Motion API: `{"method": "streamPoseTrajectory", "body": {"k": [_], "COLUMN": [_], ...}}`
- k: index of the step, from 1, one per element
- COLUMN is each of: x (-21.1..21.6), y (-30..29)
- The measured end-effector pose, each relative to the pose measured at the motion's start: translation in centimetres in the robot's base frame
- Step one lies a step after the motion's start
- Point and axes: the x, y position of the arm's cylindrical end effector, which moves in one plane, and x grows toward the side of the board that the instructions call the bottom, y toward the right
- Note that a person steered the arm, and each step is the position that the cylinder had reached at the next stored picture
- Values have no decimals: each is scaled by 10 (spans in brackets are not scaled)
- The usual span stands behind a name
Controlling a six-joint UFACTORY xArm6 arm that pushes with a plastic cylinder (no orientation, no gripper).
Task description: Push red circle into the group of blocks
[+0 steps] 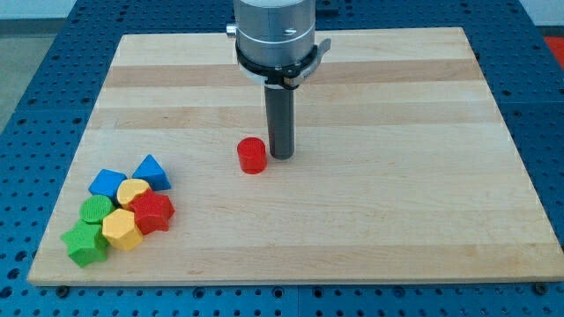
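The red circle [252,156] lies on the wooden board [397,194] a little left of centre. My tip [281,156] stands right beside it on its right, touching or nearly touching it. The group of blocks sits at the view's lower left: a blue block [107,183], a blue triangular block [152,171], a yellow block [134,191], a green round block [95,210], a red star-like block [153,212], a yellow hexagonal block [122,229] and a green block [85,244]. The red circle is well apart from the group, up and to its right.
The arm's grey and white body [274,35] hangs over the board's top middle. Blue perforated table [26,106] surrounds the board on all sides.
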Motion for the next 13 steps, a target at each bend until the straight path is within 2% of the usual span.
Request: {"method": "streamPoseTrajectory", "body": {"k": [2, 8, 9, 10, 12, 13], "x": [1, 81, 79, -4, -7, 16], "y": [-18, -119, -92, -89, -107, -121]}}
